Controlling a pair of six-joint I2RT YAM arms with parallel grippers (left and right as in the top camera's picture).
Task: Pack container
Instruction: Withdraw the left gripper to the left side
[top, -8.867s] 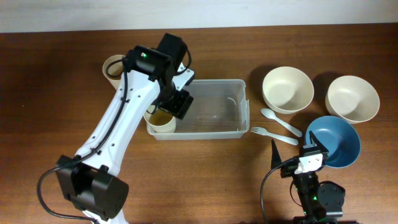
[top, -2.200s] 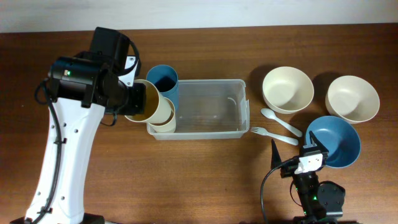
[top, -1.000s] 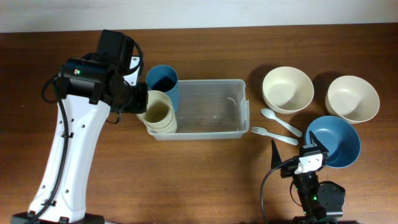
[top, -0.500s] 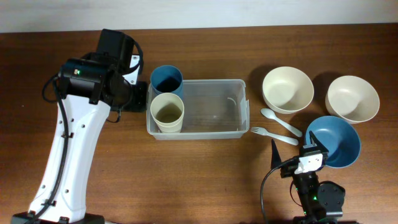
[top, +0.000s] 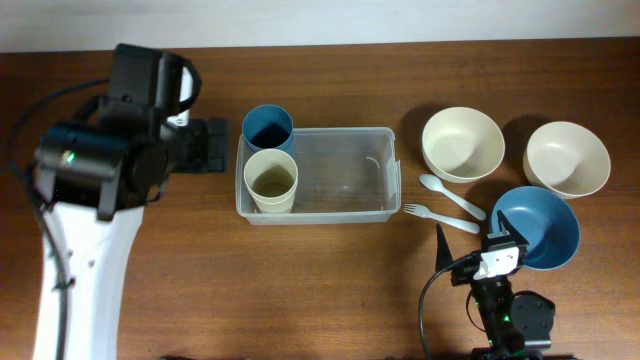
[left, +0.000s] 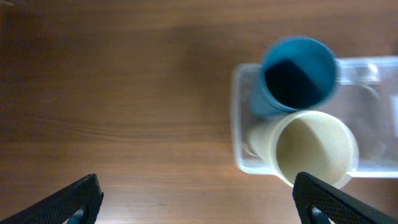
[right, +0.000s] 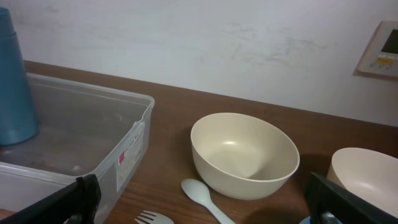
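Observation:
The clear plastic container (top: 345, 140) sits mid-table. A blue cup (top: 267, 128) and a cream cup (top: 270, 181) stand upright inside its left end; both show in the left wrist view, blue (left: 297, 73) and cream (left: 314, 148), with the container's rim (left: 236, 124). My left gripper (top: 215, 146) is open and empty, raised just left of the container, its fingertips (left: 198, 199) wide apart. My right gripper (right: 202, 202) is open and empty at the front right, its arm base (top: 500, 290) low on the table. The container (right: 93, 118) lies at its left.
Two cream bowls (top: 461, 143) (top: 567, 158) and a blue bowl (top: 537, 226) sit at the right. A pale spoon (top: 450, 196) and a fork (top: 440, 216) lie between bowls and container. The right wrist view shows a cream bowl (right: 244, 154) and the spoon (right: 202, 194).
My left gripper set the cream cup upright in the container beside the blue cup, let go, and has drawn back left and upward. The right arm has not moved.

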